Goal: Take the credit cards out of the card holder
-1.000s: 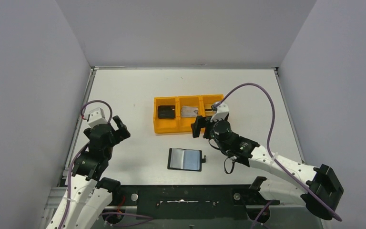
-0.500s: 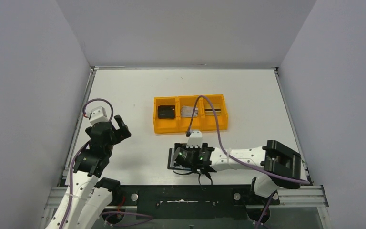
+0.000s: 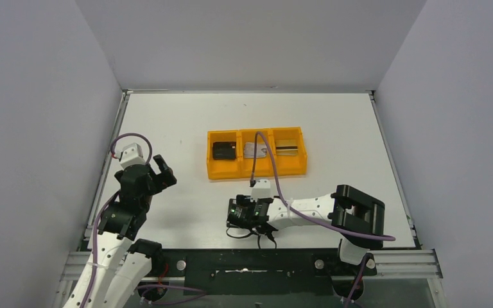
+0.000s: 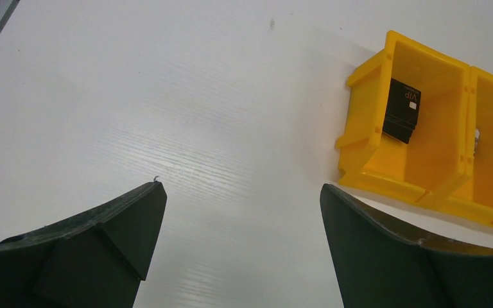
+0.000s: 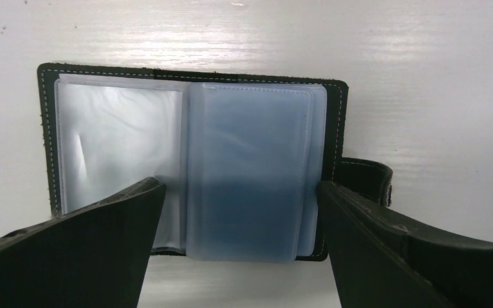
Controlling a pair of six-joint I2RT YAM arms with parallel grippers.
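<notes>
The card holder point(image 5: 192, 167) lies open and flat on the table, its shiny blue-grey pockets up and its small black tab point(image 5: 366, 179) at the right. My right gripper point(image 5: 241, 186) is open just above it, one finger on each side of the right pocket, holding nothing. In the top view the right gripper point(image 3: 247, 215) covers most of the holder. The silvery-grey card point(image 3: 255, 151) lies in the middle compartment of the orange tray point(image 3: 257, 172), and the gold card point(image 3: 287, 146) in the right one. My left gripper point(image 3: 160, 170) is open and empty at the left.
A small stack of black cards point(image 3: 223, 151) sits in the tray's left compartment and also shows in the left wrist view point(image 4: 404, 109). The right arm's purple cable loops over the tray. The left gripper point(image 4: 242, 187) hangs over bare white table beside the tray point(image 4: 366, 147).
My right arm has swung back from the tray's right compartment to the card holder near the front edge and folded in. The left arm has not moved.
</notes>
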